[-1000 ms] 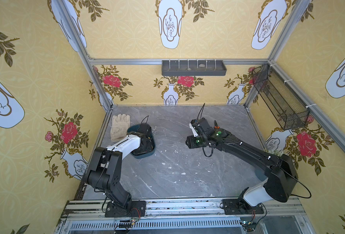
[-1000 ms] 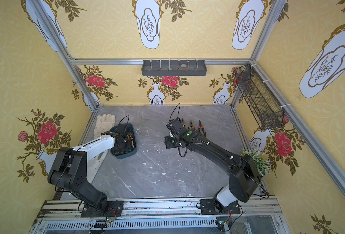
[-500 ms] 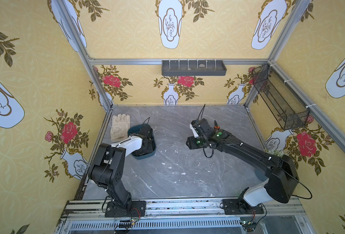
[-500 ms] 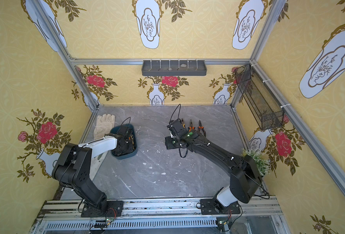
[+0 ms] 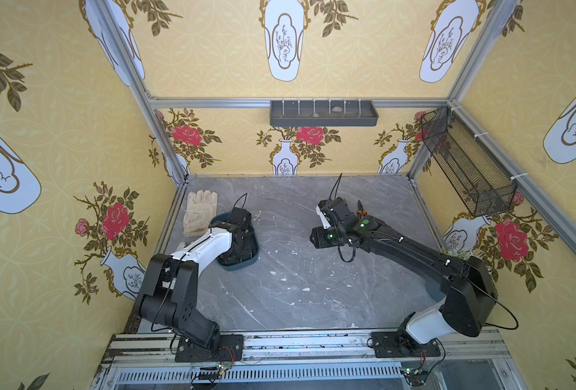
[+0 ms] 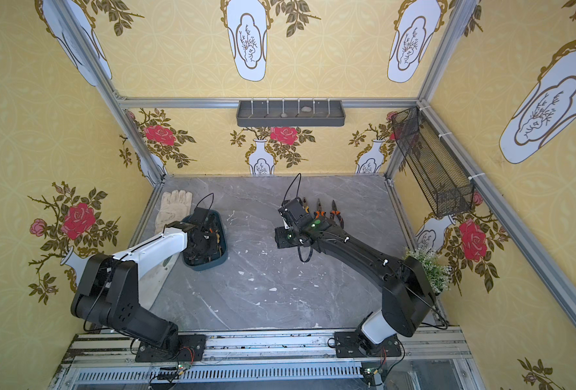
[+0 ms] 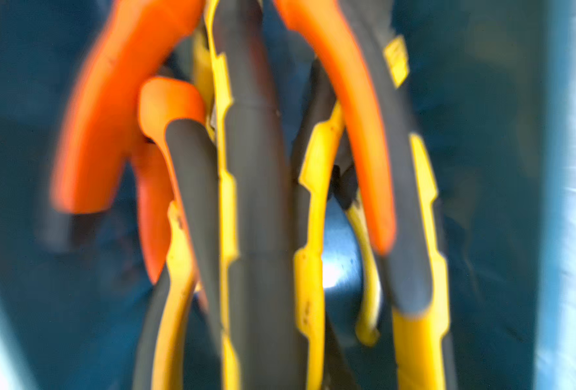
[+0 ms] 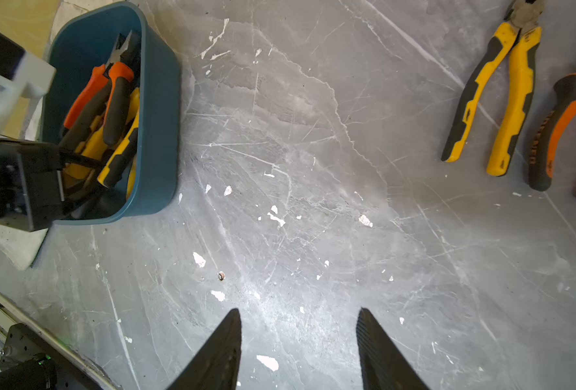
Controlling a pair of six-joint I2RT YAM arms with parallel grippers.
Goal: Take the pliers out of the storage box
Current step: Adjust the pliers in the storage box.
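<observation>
Storage box at 9 o'clock on the table, with pliers piled inside. Left gripper sunk among their handles; whether a handle is clamped cannot be told. Right gripper above mid-table, jaws apart, empty. Loose pliers lie at 2 o'clock.

A broad stretch of the grey tabletop is left bare between the storage box and the row of pliers laid out at the far right. The box is crowded by tangled pliers handles and entered by the left arm; a work glove is found just beside it. The right half is crossed diagonally by the right arm.
</observation>
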